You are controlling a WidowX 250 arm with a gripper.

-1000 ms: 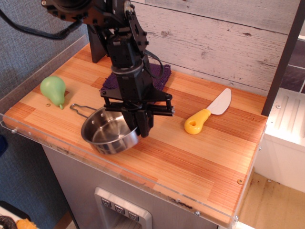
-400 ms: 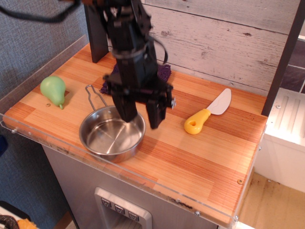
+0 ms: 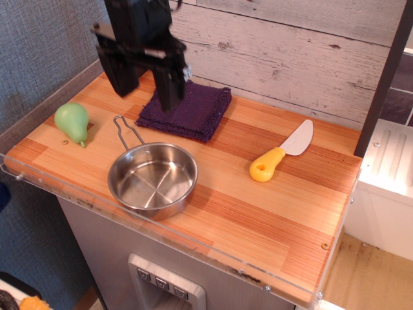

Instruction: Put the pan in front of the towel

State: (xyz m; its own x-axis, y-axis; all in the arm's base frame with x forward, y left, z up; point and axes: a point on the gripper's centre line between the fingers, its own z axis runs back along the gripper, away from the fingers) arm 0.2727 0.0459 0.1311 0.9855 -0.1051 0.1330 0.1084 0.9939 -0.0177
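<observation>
Pan (image 3: 153,180): we see it sitting flat on the wooden counter (image 3: 258,206), near the front edge, empty and shiny inside. Its thin wire handle (image 3: 128,131) points back and to the left, toward the wall.
Pan against towel: the pan lies just in front of the towel (image 3: 188,110), on the camera side of it; a strip of bare wood shows between the two, so we read them as apart, not touching.
Towel: dark purple, knitted, lying flat toward the back of the counter. Its rear left corner is hidden behind the gripper, so we cannot see its whole outline.
Gripper (image 3: 147,74): raised above the counter over the towel's back left part, holding nothing. Its two dark fingers (image 3: 170,81) hang down with a clear gap between them, so we take them as spread apart. The picture is a little blurred here, and the top of the arm is cut off by the upper edge.
Pear (image 3: 71,122): green, on the left side of the counter, well apart from the pan's bowl, closer to the handle's tip.
Knife (image 3: 282,152): yellow handle, pale blade, lying on the right half of the counter, blade pointing back and right, well apart from pan and towel.
Counter edge: a clear plastic rim runs along the front and right sides.
Hard to make out: whether the towel is folded double; its front edge looks thick, yet we cannot tell.
</observation>
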